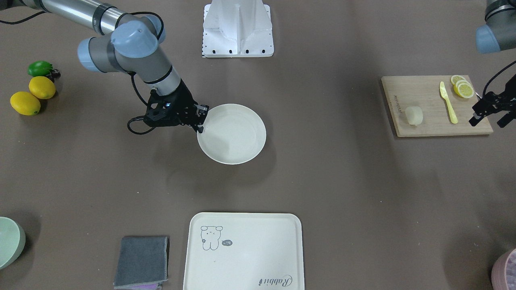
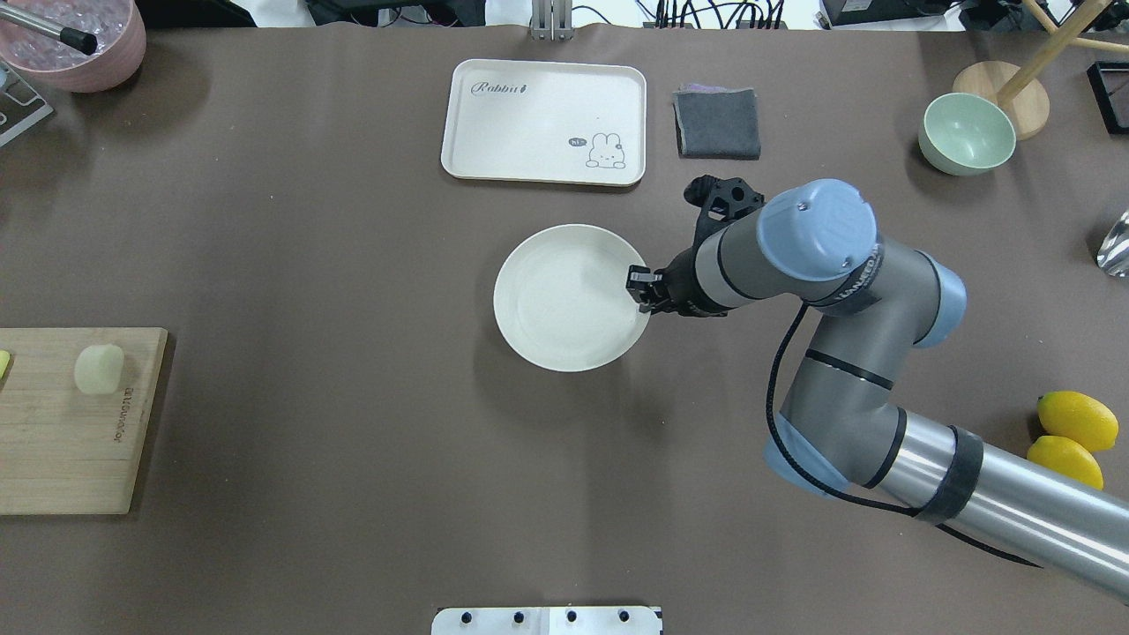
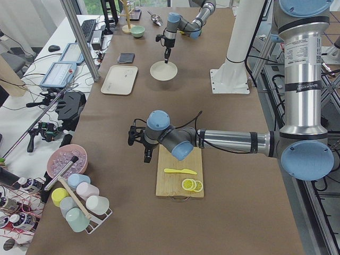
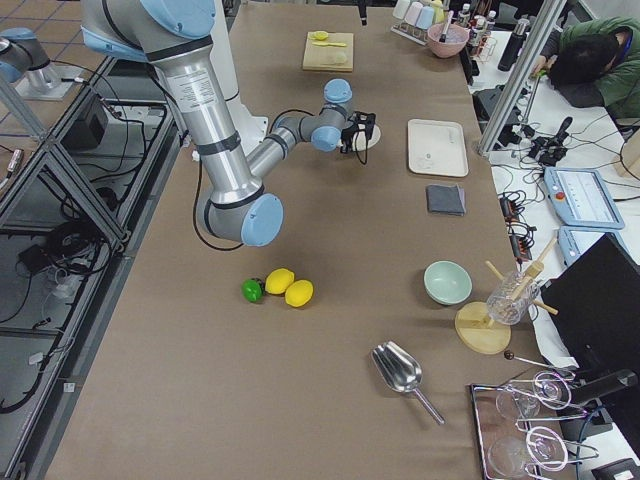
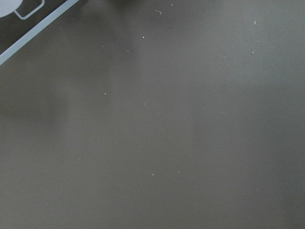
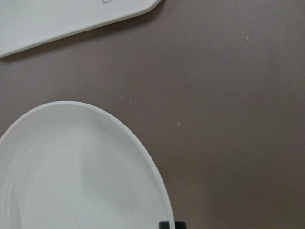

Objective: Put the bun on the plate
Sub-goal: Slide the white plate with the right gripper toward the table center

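Note:
The bun (image 1: 414, 115) (image 2: 99, 368) is a pale cream block that rests on a wooden cutting board (image 1: 427, 121), far from the plate. The round cream plate (image 1: 231, 141) (image 2: 564, 335) (image 6: 71, 171) is held up above mid-table with nothing on it. My right gripper (image 1: 201, 119) (image 2: 643, 291) is closed on the plate's rim, on the robot's right side of it, its fingers on either side of that edge. Over the board's outer edge hangs my left gripper (image 1: 492, 117), open and holding nothing, with the lemon slices and the knife between it and the bun. The left wrist view shows mostly bare table.
A yellow knife (image 1: 448, 102) and lemon slices (image 1: 462, 88) share the board with the bun. Beyond the plate are a cream tray (image 2: 544, 122), a grey cloth (image 2: 718, 123) and a green bowl (image 2: 967, 134). Whole lemons (image 2: 1074, 432) lie on the robot's right.

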`<state>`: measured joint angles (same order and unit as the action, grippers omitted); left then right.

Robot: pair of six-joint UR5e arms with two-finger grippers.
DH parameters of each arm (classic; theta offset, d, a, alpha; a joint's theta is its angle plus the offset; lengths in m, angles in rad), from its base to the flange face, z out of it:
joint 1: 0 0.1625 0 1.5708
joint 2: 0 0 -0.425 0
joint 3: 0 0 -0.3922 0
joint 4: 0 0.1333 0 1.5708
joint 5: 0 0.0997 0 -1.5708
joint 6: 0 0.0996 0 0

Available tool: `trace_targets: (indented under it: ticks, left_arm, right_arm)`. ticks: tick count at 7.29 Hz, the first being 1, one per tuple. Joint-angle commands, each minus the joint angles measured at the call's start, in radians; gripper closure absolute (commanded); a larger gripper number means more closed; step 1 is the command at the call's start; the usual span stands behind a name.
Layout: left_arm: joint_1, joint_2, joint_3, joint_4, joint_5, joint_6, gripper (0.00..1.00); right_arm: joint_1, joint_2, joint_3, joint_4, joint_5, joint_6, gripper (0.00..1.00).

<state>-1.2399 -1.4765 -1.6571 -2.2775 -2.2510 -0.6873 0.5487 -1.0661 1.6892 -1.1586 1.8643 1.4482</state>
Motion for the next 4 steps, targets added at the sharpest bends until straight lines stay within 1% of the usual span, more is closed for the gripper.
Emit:
trace_targets:
  ticks: [1, 2, 3, 4]
  left_arm:
    - [0.071, -0.013, -0.003, -0.058, 0.033, -0.099, 0.02]
    - [0.124, -0.014, -0.025, -0.071, 0.074, -0.147, 0.02]
    - [0.187, -0.005, -0.068, -0.071, 0.132, -0.2, 0.02]
    - [0.216, -0.002, -0.09, -0.071, 0.14, -0.224, 0.02]
  right_arm:
    - [-0.047, 0.023, -0.037, -0.013, -0.059, 0.0, 1.0]
    - [-0.05, 0.025, -0.069, -0.007, -0.063, -0.003, 1.0]
    - [-0.05, 0.025, -0.078, -0.007, -0.065, -0.003, 1.0]
    - [-0.05, 0.047, -0.085, -0.01, -0.065, -0.002, 1.0]
